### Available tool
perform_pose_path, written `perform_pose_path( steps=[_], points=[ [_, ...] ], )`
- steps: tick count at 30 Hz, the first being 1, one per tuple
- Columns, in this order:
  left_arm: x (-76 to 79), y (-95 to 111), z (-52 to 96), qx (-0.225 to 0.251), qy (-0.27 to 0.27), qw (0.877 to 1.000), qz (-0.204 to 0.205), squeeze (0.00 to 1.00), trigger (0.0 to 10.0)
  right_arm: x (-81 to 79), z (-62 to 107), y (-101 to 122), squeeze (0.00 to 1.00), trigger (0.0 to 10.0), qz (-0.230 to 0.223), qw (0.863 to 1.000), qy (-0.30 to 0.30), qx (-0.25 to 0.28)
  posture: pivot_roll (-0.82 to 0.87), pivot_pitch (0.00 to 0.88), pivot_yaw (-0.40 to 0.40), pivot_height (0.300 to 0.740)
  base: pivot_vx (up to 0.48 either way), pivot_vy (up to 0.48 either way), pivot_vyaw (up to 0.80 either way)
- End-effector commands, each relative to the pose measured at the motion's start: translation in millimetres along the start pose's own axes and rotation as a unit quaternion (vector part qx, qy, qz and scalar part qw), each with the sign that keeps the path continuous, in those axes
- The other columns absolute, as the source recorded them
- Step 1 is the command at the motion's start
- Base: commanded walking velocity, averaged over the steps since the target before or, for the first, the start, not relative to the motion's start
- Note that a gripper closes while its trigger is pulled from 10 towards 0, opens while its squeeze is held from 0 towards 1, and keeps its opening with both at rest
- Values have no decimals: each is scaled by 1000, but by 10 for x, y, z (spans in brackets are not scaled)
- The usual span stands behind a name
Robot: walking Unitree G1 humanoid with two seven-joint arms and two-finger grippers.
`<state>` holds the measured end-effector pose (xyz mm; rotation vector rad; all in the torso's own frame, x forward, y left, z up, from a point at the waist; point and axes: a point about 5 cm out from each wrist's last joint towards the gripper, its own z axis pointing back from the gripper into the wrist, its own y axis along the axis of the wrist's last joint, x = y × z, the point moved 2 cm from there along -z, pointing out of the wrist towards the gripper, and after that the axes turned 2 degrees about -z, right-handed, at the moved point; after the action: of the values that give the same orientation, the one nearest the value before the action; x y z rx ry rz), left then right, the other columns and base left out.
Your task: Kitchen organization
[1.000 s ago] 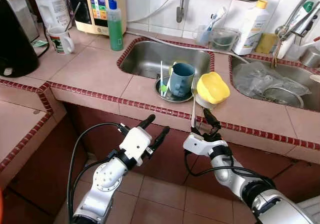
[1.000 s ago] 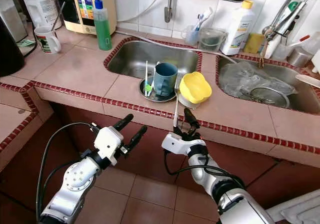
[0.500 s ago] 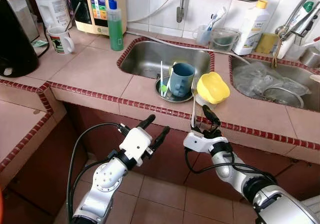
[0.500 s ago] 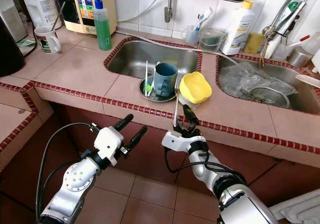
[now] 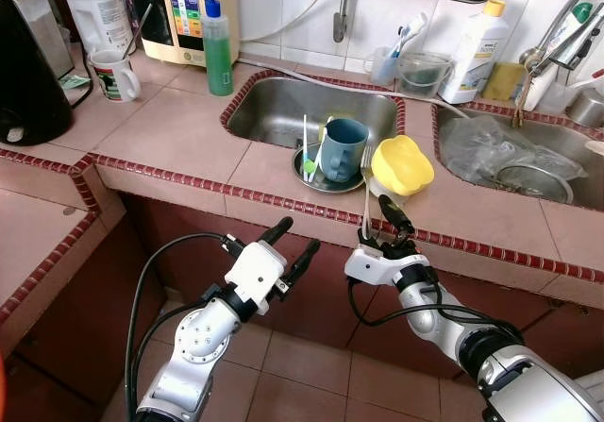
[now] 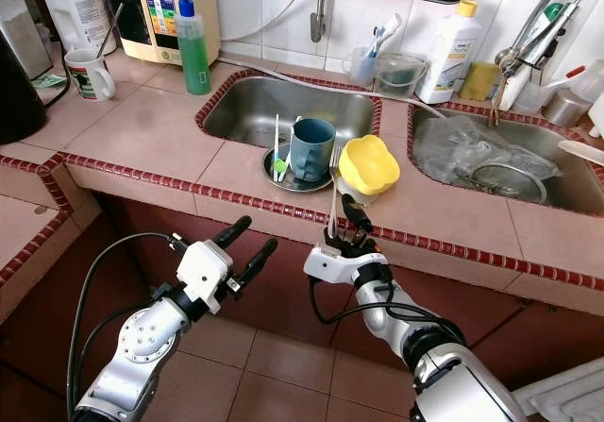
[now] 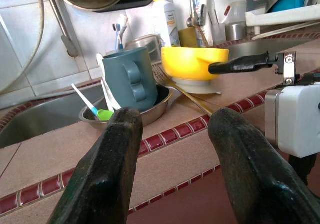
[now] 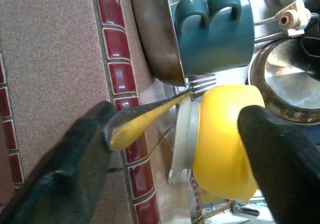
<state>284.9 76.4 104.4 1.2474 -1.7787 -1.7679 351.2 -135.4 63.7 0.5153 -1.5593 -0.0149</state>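
Two grippers wait in front of the counter [image 5: 179,139]; the right gripper [image 5: 382,228], jaws wide, brackets the fork [image 5: 364,195] handle overhanging the edge beside the yellow bowl [image 5: 402,164]. Next: close, lift. Left gripper [image 5: 291,243] hangs open.

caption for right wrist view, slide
Open right gripper closing in on a fork lying on the counter edge beside a yellow bowl.
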Motion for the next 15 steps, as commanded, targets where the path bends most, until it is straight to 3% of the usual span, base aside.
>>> perform_pose_path(
  steps=[1,15],
  points=[
    [17,28,-11,3,-2,1000,-3,0,10000,51,-16,-34,0,0,13,1000,-2,2,-14,10,-63,740,0,0,0],
    [1,27,-15,1,1,1000,-3,0,10000,74,-19,-68,0,0,18,1000,-3,-4,-15,24,-64,740,0,0,0]
  ],
)
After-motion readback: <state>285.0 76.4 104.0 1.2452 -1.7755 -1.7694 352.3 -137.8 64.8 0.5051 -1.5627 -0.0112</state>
